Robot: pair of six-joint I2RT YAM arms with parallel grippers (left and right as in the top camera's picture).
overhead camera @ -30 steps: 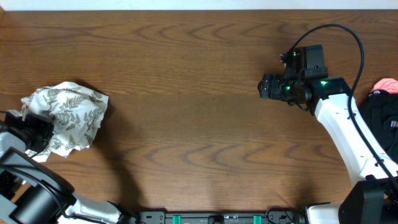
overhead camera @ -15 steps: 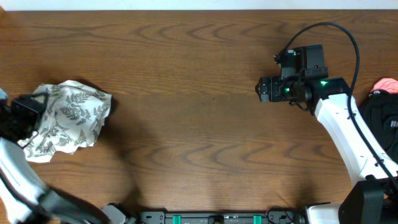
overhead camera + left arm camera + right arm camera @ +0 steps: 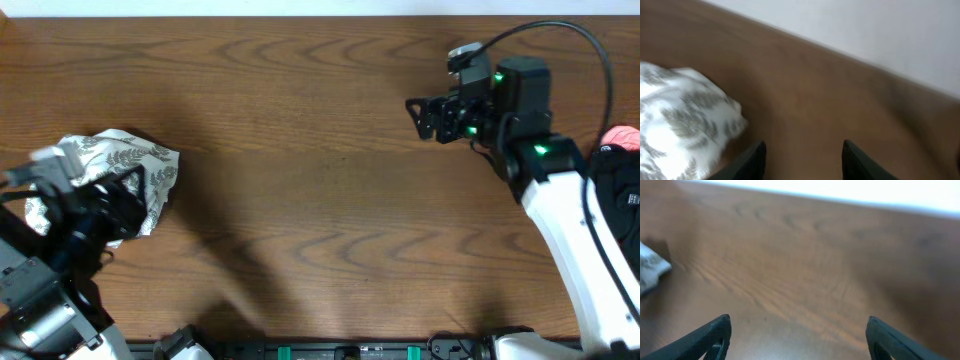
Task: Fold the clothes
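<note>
The cream-white fern-print garment (image 3: pixel 125 165) lies bunched at the table's left edge. It also shows in the left wrist view (image 3: pixel 675 120) and, small, at the left of the right wrist view (image 3: pixel 650 267). My left gripper (image 3: pixel 130 195) is open and empty, high above the bundle's near right side. My right gripper (image 3: pixel 420 112) is open and empty above bare wood at the right back, far from the bundle. A black garment (image 3: pixel 615 190) lies at the right edge, partly behind the right arm. The plain white garment is out of view.
A pink-red item (image 3: pixel 622 135) sits at the right edge beside the black garment. The wooden table (image 3: pixel 320 200) spans the view, with a white wall along its far edge. A black rail runs along the front edge.
My left arm has swung from the bundle's left side to high above its near right side. The bundle has barely shifted. My right gripper has moved slightly back and turned.
</note>
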